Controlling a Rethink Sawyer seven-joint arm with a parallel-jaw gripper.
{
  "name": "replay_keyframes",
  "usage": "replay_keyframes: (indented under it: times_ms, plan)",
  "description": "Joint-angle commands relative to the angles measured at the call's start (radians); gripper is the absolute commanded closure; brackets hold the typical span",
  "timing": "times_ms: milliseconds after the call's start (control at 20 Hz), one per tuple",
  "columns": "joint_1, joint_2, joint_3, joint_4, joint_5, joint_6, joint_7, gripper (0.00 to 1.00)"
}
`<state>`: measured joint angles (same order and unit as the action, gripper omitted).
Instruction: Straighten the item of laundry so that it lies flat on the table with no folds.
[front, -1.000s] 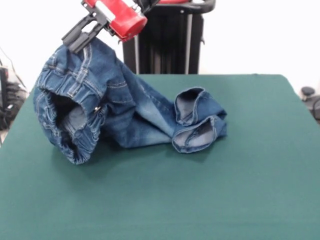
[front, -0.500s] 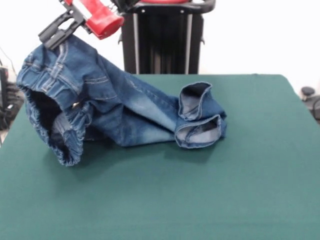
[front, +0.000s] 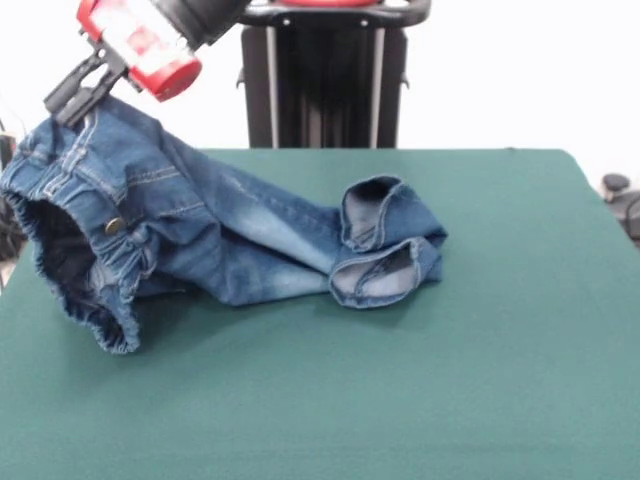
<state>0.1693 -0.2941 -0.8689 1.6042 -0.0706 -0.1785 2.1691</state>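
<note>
Jeans of small blue faded denim (front: 200, 240) hang by the waistband from my black claw (front: 72, 95), which is clamped on that edge at the dark green felt bench's (front: 400, 400) side; both cuffs rest mid-bench. I judge them soft, limp, fairly heavy; the thick waistband seam grips best.

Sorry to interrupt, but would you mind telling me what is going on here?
The red and black arm's gripper is shut on the waistband of a small pair of blue denim jeans, holding that end lifted above the dark green cloth-covered table. The legs trail down across the cloth, their cuffs bunched together, so the jeans are not flat yet.
</note>
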Motion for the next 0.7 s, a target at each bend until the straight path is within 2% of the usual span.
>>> replay_keyframes:
  times_ms: [50,150,300,450,700]
  plan:
    - [-0.210,-0.162,0.478,0.167,-0.155,0.206,0.005,1.00]
    - [-0.270,-0.184,0.552,0.193,-0.195,0.234,-0.018,1.00]
    - [-0.320,-0.176,0.612,0.218,-0.242,0.203,-0.006,1.00]
    - [-0.307,-0.146,0.603,0.225,-0.262,0.156,0.027,1.00]
    - [-0.237,-0.080,0.519,0.231,-0.248,0.046,0.101,1.00]
